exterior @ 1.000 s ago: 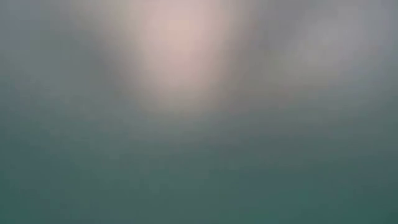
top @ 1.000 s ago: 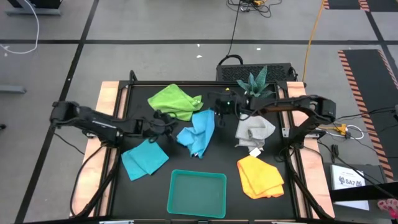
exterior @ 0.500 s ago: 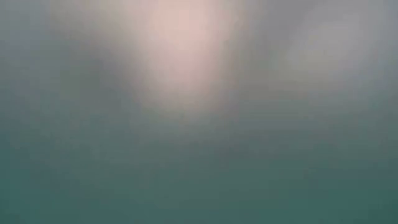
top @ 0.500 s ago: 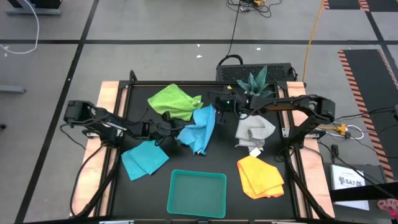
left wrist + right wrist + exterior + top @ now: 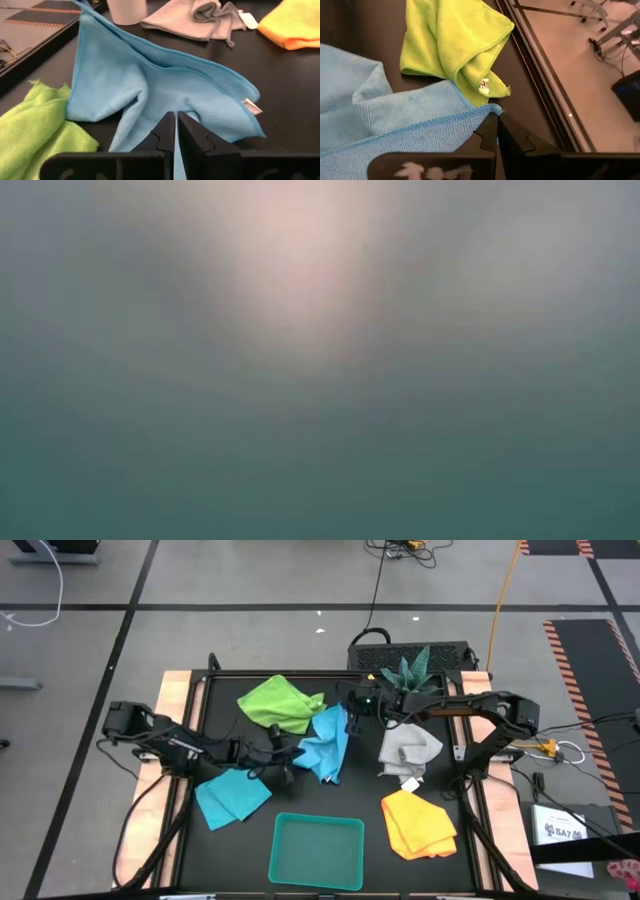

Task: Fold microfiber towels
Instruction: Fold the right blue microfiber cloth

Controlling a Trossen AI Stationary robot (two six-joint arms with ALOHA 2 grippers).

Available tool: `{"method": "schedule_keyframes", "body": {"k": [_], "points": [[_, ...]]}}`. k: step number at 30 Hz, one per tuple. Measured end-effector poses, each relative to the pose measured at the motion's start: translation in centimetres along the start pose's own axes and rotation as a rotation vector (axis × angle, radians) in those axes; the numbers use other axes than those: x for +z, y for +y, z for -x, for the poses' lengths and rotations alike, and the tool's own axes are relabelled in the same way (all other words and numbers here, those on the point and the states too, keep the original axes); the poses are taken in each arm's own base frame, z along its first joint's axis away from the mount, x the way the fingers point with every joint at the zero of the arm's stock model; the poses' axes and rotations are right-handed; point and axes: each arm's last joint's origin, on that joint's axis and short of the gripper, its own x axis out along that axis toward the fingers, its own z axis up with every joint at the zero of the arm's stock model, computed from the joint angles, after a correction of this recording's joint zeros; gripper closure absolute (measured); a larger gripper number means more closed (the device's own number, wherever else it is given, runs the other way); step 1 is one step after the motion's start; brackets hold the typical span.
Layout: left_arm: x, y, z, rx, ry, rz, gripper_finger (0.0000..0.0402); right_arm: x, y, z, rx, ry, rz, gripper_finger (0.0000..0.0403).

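Here you have five towels on the tabletop (image 5: pixel 205 720): one lime green towel (image 5: pixel 278 702) at 11 o'clock, one grey-white towel (image 5: pixel 408 748) at 2, one yellow-orange towel (image 5: pixel 418 822) at 4, one flat turquoise towel (image 5: pixel 232 795) at 8, and one central blue towel (image 5: pixel 325 743), pinched by both closed hands, left hand (image 5: pixel 284 762) and right hand (image 5: pixel 351 710). One teal tray (image 5: pixel 318 851) sits at 6.

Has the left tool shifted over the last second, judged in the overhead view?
Yes. The left tool, shut on the blue towel, has moved rightward, off the flat turquoise towel and closer above the teal tray.
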Motion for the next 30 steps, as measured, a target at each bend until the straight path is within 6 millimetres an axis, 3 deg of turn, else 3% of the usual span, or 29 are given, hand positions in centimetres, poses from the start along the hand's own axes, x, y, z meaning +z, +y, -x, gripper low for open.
{"method": "schedule_keyframes", "body": {"k": [12,19,27,30], "points": [[-1.4,-0.7,0.0,-0.129,0.128,-0.016,0.0378,-2.7,2.1,0.0,0.056,0.147,-0.094,0.0403],[-1.3,-0.8,0.1,-0.152,0.12,-0.048,0.0378,-3.2,2.3,0.0,0.065,0.17,-0.105,0.0403],[-1.3,-0.4,-0.1,-0.139,0.124,-0.047,0.0378,-5.3,3.9,1.3,0.118,0.425,-0.084,0.0403],[-1.2,-0.2,-0.1,-0.13,0.124,-0.045,0.0378,-5.3,4.2,1.7,0.127,0.433,-0.076,0.0403]]}}
